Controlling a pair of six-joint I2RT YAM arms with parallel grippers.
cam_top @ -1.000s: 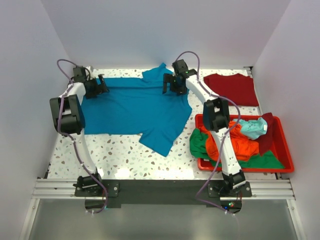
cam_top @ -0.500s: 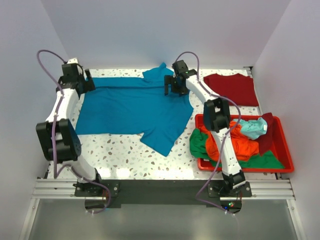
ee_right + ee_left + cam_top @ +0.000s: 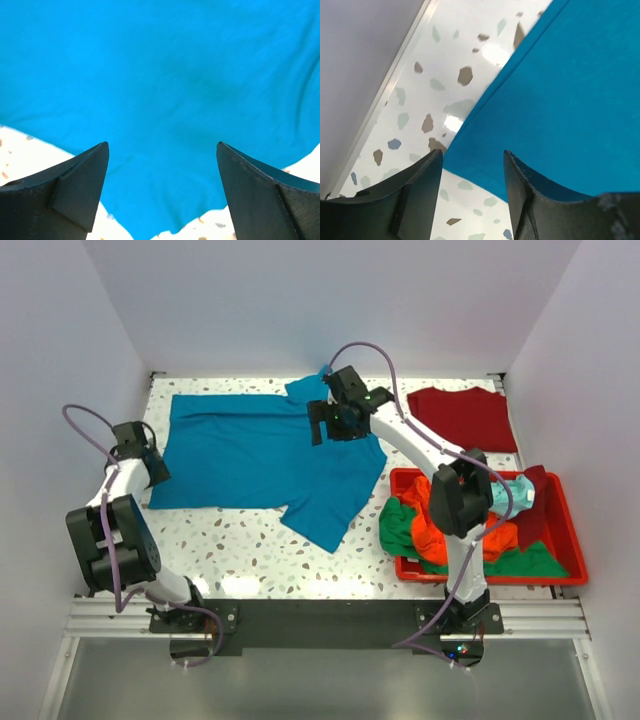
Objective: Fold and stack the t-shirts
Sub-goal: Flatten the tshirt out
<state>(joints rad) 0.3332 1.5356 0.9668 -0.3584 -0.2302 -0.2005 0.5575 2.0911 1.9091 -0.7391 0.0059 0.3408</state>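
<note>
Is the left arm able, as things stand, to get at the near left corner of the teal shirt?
Probably yes. The left gripper hangs right above that corner of the teal shirt, its jaws apart, and nothing lies on the cloth there to block it.

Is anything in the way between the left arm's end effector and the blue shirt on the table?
Nothing visible. The left end effector sits right over a corner of the teal-blue t-shirt, jaws apart, with only bare table beside it.

Teal-blue t-shirt (image 3: 260, 450) and dark red t-shirt (image 3: 470, 418) lie on a white speckled table (image 3: 240, 550).
</note>
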